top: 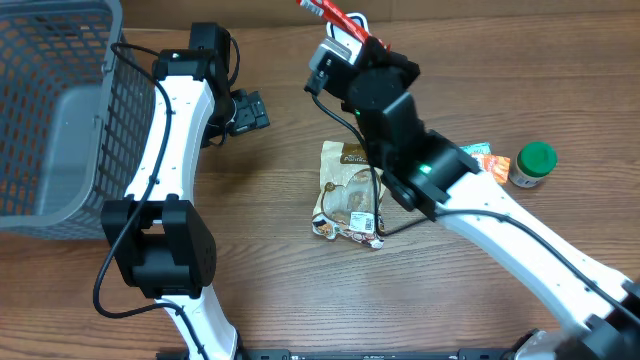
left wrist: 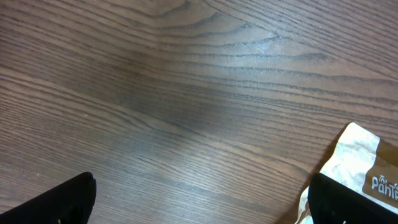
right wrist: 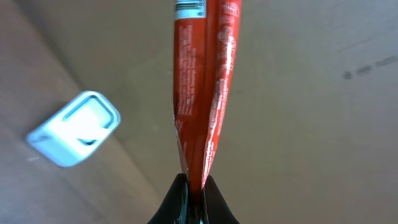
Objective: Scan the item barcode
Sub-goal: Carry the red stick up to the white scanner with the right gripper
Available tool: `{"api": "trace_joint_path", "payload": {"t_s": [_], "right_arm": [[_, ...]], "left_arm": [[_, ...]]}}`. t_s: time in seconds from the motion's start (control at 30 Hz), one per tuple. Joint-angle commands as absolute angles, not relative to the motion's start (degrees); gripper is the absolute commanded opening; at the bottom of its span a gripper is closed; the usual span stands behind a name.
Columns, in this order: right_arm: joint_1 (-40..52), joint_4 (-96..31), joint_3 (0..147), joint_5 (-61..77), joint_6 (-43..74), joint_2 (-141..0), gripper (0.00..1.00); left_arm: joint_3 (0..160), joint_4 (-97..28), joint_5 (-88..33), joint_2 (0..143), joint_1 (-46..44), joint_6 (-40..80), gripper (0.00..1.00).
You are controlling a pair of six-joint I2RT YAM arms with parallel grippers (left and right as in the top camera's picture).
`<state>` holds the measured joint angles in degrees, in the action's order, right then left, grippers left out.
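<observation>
Overhead view: a brown wooden table with fine grain is filling the frame. A grey wire-mesh basket with a solid plastic rim is sitting at the left edge. The left arm, made of smooth white shells and black joints, is reaching up beside the basket. Its left gripper is hanging released over bare wood. The right arm is stretching in from the lower right. At the top edge, the right gripper is clenching a thin, glossy red packet held clear of the table. A crinkled beige snack bag is lying flat mid-table, partly under the right arm. A small jar with a round green lid is standing at the right, just beside an orange wrapper.

Left wrist view: two black fingertips are showing in the bottom corners, spread wide apart with nothing between them. The wrinkled corner of the bag is poking in at the right.

Right wrist view: the black jaws are pinching the packet's lower seam. The packet is rising straight up, folded lengthwise and covered in small white print, with a white label at its top. A white box with rounded corners is sitting to the left against a plain tan surface.
</observation>
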<state>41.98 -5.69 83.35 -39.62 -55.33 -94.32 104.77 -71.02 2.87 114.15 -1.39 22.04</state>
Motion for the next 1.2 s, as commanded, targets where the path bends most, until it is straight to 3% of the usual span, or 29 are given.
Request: {"api": "trace_joint_path", "payload": {"t_s": [0.0, 0.23, 0.53, 0.73, 0.93, 1.17], "right_arm": [[41.1, -0.8, 83.2, -47.8, -60.3, -98.4, 0.04], [37.5, 9.2, 83.2, -51.0, -64.2, -110.1, 0.04], [33.8, 31.0, 83.2, -49.2, -72.6, -123.0, 0.04], [33.8, 33.4, 83.2, -46.0, -73.3, -129.0, 0.04], [33.5, 44.5, 83.3, -45.3, -83.7, -136.1, 0.04], [32.4, 46.5, 84.0, -45.4, -87.3, -140.4, 0.04]], "left_arm": [[105.8, -71.1, 3.6, 114.2, -1.1, 21.2, 1.0], [105.8, -71.1, 3.6, 114.2, -1.1, 21.2, 1.0], [105.8, -71.1, 3.6, 114.2, -1.1, 21.2, 1.0], [105.8, -71.1, 3.6, 114.2, -1.1, 21.2, 1.0], [105.8, -71.1, 3.6, 114.2, -1.1, 21.2, 1.0], [105.8, -71.1, 3.6, 114.2, -1.1, 21.2, 1.0]]}}
